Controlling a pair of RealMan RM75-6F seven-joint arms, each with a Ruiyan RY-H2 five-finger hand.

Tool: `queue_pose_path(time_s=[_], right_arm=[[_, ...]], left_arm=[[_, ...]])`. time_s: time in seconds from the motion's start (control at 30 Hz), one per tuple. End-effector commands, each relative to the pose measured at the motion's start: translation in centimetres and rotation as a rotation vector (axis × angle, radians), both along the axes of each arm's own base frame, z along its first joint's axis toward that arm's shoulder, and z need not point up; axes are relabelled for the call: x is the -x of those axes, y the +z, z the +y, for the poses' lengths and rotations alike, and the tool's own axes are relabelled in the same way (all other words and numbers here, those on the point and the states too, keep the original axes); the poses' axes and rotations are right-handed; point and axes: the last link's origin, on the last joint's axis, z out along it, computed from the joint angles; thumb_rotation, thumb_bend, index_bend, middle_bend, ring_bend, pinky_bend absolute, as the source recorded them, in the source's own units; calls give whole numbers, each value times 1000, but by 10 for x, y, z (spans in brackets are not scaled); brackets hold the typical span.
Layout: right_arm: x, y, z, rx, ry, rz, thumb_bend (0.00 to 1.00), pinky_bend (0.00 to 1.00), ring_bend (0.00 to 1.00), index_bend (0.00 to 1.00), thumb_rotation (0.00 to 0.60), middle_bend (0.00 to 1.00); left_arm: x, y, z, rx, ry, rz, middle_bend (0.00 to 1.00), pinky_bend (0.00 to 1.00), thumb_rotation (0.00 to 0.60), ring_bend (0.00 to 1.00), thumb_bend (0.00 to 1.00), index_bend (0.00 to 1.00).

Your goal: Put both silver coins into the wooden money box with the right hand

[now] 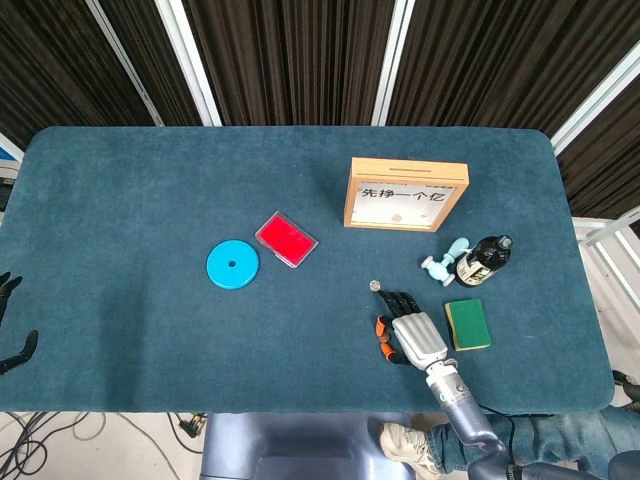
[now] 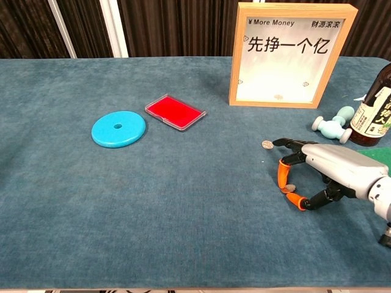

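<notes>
Blue felt covers the table, where the right hand arches over one silver coin, orange fingertips closed on it, pinching it between them. To lift cleanly, I judge the tips should stay closed low against the coin's edge. A second coin lies just beyond, before the wooden money box.

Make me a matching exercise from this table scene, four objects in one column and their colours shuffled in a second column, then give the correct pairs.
Column one:
1. disc
2. flat case
3. sponge
4. money box frame

Column two:
A. green with a yellow edge
B. light wood
C. blue
D. red

Pairs: 1-C, 2-D, 3-A, 4-B
</notes>
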Motion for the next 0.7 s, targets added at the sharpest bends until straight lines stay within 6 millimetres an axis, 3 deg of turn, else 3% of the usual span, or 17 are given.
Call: queue_pose_path(time_s=[0.03, 0.7], right_arm=[[0, 0, -1, 3, -1, -1, 475, 0, 0, 514, 600, 1], [-7, 0, -13, 21, 14, -12, 495, 0, 0, 571, 600, 17]], left_arm=[[0, 0, 0, 0, -1, 1, 0, 0, 600, 0, 388, 95], [0, 0, -1, 4, 0, -1, 0, 0, 600, 0, 388, 100]])
